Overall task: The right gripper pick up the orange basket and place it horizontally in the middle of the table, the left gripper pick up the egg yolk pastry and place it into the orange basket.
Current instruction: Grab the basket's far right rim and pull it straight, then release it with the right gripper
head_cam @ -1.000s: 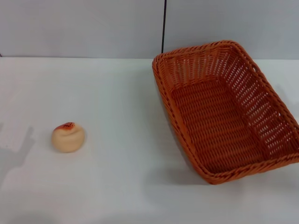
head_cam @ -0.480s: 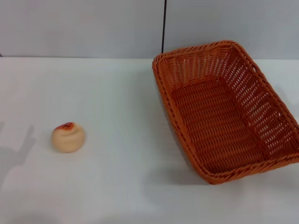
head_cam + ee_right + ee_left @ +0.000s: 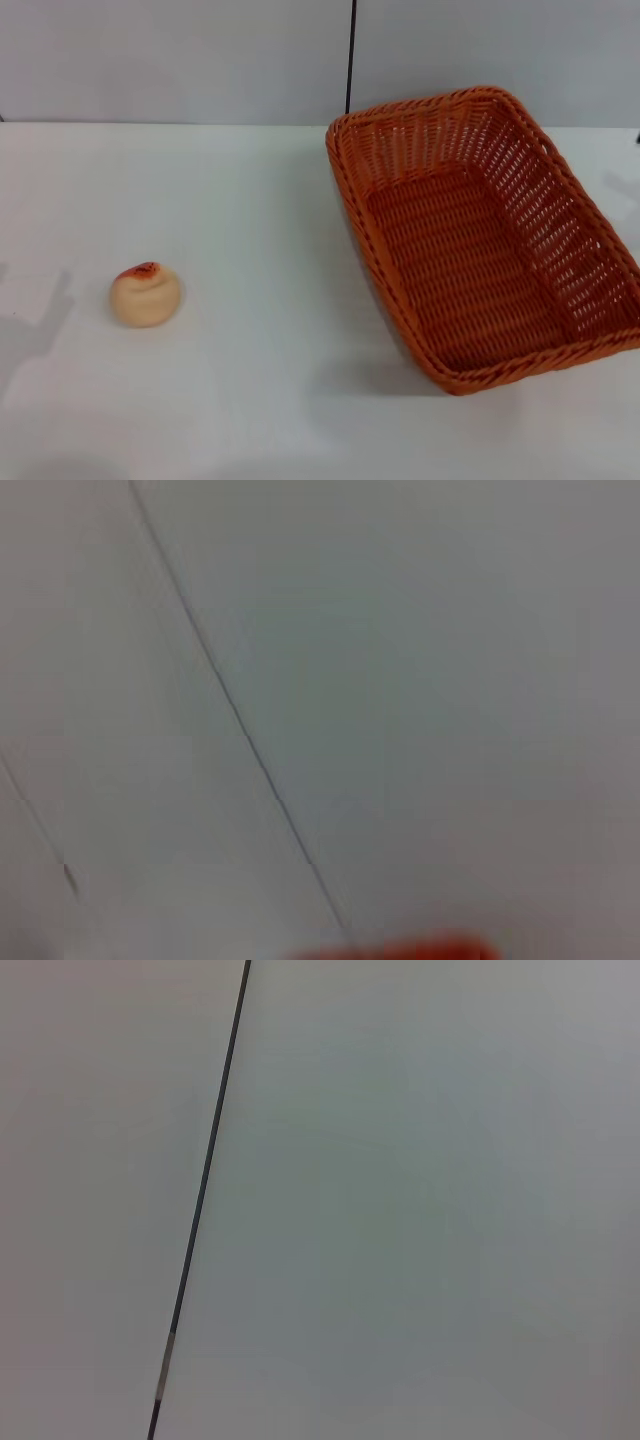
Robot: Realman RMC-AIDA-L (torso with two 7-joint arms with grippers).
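The orange basket (image 3: 480,235) rests on the right half of the table (image 3: 250,200), empty, with its long side running away from me and slightly skewed. An orange blur along the edge of the right wrist view is probably the basket's rim (image 3: 400,948). The egg yolk pastry (image 3: 146,294) sits alone on the left of the table, its red glazed patch facing up. Neither gripper shows in any view. The left wrist view holds only a grey wall with a dark seam.
A grey wall with a vertical dark seam (image 3: 351,55) rises behind the table's far edge. An arm's faint shadow (image 3: 30,325) lies on the tabletop at the far left. A tiny dark speck (image 3: 637,136) touches the right edge of the head view.
The basket and the pastry have not moved. The shadow at the far left has shifted slightly, and a dark speck has appeared at the right edge of the head view.
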